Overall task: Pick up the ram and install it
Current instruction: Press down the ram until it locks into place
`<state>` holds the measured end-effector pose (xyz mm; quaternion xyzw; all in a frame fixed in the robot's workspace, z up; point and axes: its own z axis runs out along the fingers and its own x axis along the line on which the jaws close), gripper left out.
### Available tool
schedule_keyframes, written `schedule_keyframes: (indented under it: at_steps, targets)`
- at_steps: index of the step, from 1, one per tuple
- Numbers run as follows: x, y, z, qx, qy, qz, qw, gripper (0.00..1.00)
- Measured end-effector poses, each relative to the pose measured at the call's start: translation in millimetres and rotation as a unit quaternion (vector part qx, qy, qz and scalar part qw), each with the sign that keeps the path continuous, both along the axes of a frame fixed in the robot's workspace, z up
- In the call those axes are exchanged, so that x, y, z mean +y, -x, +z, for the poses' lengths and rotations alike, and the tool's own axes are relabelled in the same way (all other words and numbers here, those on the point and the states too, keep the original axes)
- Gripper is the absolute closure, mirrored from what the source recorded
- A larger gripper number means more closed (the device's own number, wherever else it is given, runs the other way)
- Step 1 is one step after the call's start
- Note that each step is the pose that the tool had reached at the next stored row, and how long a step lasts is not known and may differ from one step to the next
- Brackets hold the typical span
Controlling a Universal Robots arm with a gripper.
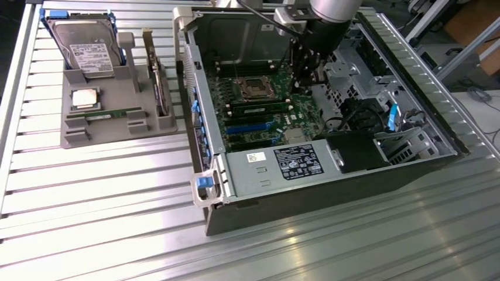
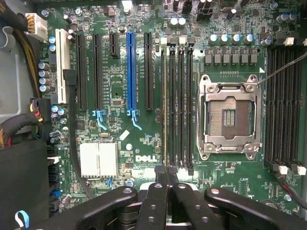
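Observation:
One ram (image 2: 165, 105) stands on edge in the slot nearest the long expansion slots, a thin green-yellow strip on the motherboard (image 2: 115, 96). In the exterior view this ram (image 1: 260, 109) shows as a dark stick seated inside the open computer case (image 1: 312, 193). My gripper (image 2: 166, 176) is shut, its black fingertips (image 2: 158, 184) meeting right over one end of that stick. I cannot tell whether they touch it. In the exterior view the gripper (image 1: 306, 81) hangs inside the case above the board. A second ram (image 1: 105, 115) lies in the grey holder (image 1: 117, 132).
Beside the memory slots sits an empty CPU socket (image 2: 230, 117) in a silver frame. A blue slot (image 2: 130, 72) and black slots lie on the other side. The holder also carries a hard drive (image 1: 86, 47) and a CPU chip (image 1: 84, 98). A power supply (image 1: 289, 164) fills the case's near end.

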<state>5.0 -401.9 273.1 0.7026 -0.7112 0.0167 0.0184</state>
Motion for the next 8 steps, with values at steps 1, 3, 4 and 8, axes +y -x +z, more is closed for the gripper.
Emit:
schedule_keyframes:
  at_steps: [1, 3, 4, 8]
  targets:
    - [0.0, 0.0, -0.5, 0.0, 0.0, 0.0, 1.0, 0.89]
    - [0.0, 0.0, -1.4, 0.0, -0.0001, 0.0, 1.0, 0.89]
    - [0.0, 0.0, -2.0, 0.0, 0.0, 0.0, 1.0, 0.89]
    - [0.0, 0.0, -3.4, 0.0, 0.0, 0.0, 1.0, 0.89]
